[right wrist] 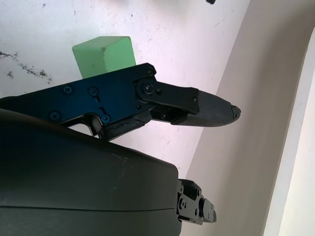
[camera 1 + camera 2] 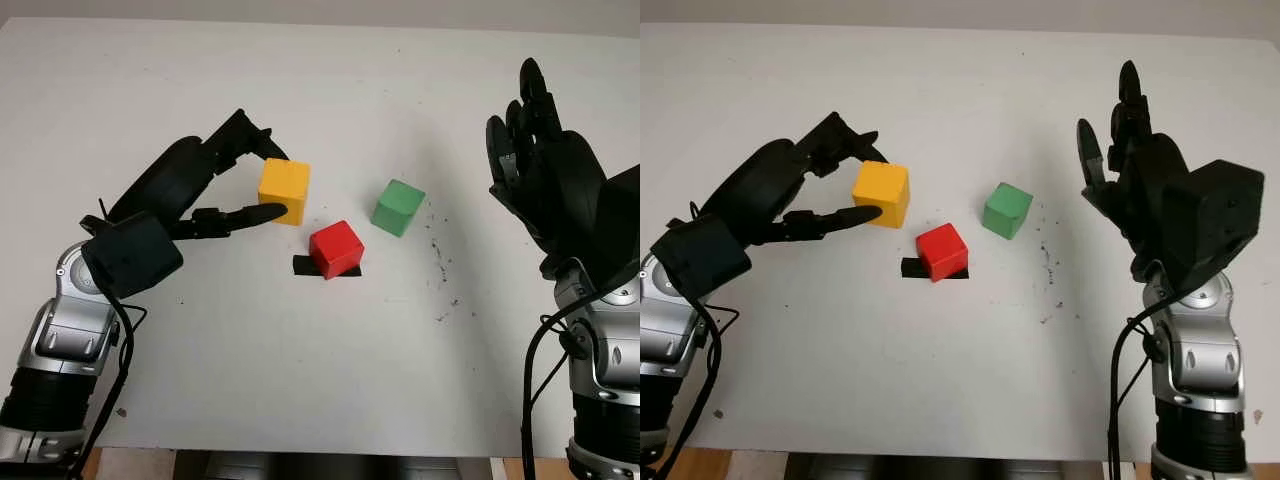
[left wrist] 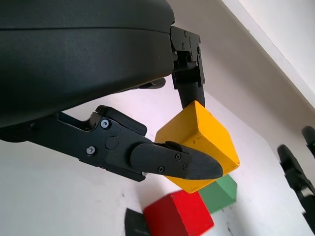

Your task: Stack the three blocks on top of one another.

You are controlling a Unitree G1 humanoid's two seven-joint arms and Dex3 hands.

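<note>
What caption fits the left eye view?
Left hand grips the yellow block beside the red block and green block; right hand open, raised.

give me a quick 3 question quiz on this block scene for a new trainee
1. True or false: the left hand has its fingers closed on the yellow wooden cube.
2. Which block lies partly over the strip of black tape on the white table? A) the green wooden cube B) the red wooden cube C) the yellow cube
3. Fill in: the right hand is raised at the table's right side, open and holding ____.

Key
1. True: fingers press the cube from opposite sides.
2. B.
3. Nothing.
</note>
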